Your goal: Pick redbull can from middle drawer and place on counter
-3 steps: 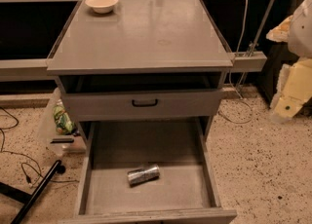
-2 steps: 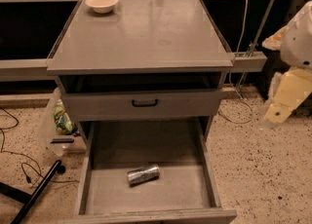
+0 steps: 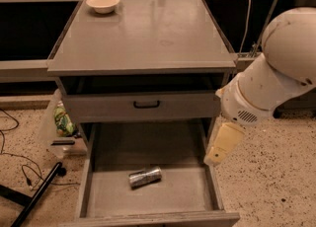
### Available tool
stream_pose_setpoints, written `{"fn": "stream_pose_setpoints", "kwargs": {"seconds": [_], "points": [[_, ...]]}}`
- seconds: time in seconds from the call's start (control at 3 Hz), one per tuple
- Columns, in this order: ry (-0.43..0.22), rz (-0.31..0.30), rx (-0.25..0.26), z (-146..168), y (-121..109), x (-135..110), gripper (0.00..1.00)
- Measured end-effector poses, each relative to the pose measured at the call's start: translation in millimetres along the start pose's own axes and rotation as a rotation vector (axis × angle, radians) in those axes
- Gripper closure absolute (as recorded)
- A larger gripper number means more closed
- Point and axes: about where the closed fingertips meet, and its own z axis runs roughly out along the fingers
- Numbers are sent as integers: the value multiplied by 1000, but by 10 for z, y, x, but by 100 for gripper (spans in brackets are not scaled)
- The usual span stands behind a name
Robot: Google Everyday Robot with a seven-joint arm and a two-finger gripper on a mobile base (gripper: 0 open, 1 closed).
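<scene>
Can: the slim shiny silver redbull can (image 3: 145, 177) lies on its side on the floor of the wide grey metal middle drawer (image 3: 148, 200). The drawer is pulled open, and the can sits roughly central, apart from every wall.
Claw: the cream-coloured claw (image 3: 220, 147) hangs by the drawer's right wall, above and to the right of the can, not touching it. It holds nothing; how far open it stands I cannot tell.
Arm: the bulky white arm (image 3: 276, 68) comes in from the right beside the flat grey counter surface (image 3: 148, 38), its forearm angled down and left towards the drawer.
Risk, collision: a descent this close to the right wall, or under the closed grey drawer front with a black handle (image 3: 108, 106), could strike metal.
Risk, can: being round and lying flat, it may roll away if nudged off-centre.
Risk, placing: the cream-coloured bowl (image 3: 102, 3) sits at the surface's far left corner, so it is little hazard.
</scene>
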Motion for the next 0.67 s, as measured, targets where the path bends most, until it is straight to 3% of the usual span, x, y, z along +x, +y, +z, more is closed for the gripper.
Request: {"fn": "stream_pose_setpoints", "kwargs": {"seconds": [0.33,0.67], "points": [[0,0,0,1,0,0,0],[-16,-30,-8,220,18,-123,0]]}}
